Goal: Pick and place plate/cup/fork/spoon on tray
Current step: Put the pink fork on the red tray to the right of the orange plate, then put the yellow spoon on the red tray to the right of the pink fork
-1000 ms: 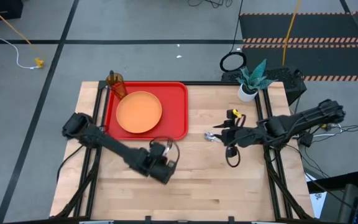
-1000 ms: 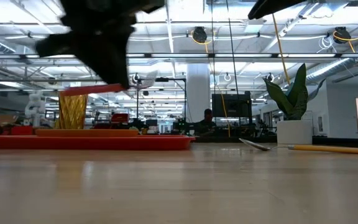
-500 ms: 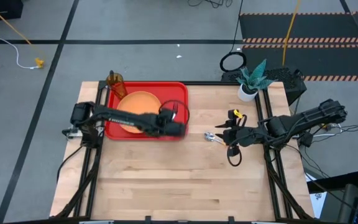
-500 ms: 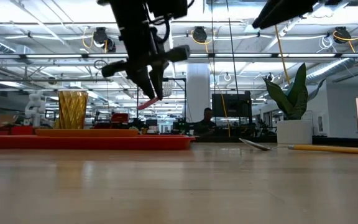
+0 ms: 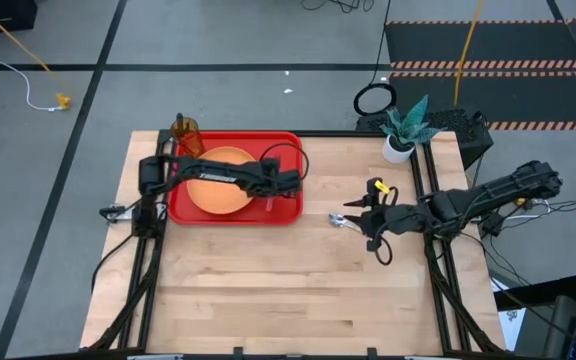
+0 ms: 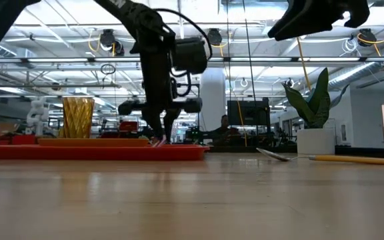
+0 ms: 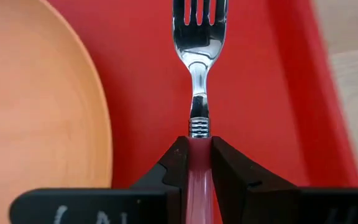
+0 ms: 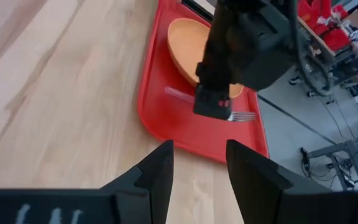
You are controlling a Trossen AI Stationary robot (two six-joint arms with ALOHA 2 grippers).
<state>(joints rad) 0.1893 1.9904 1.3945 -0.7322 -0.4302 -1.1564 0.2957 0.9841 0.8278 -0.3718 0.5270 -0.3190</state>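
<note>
Red tray at my table's far left, orange plate on it, cup at its far corner, my left gripper clamping the fork over the tray beside the plate, my right gripper parted above the spoon on the wood

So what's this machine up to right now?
It is putting tableware onto a red tray. The left hand grips a fork by its red-pink handle, low over the tray's bare part beside the orange plate. An amber cup stands at the tray's far corner. The spoon lies on the wooden table, not yet on the tray, with the right hand open above the table near it.
</note>
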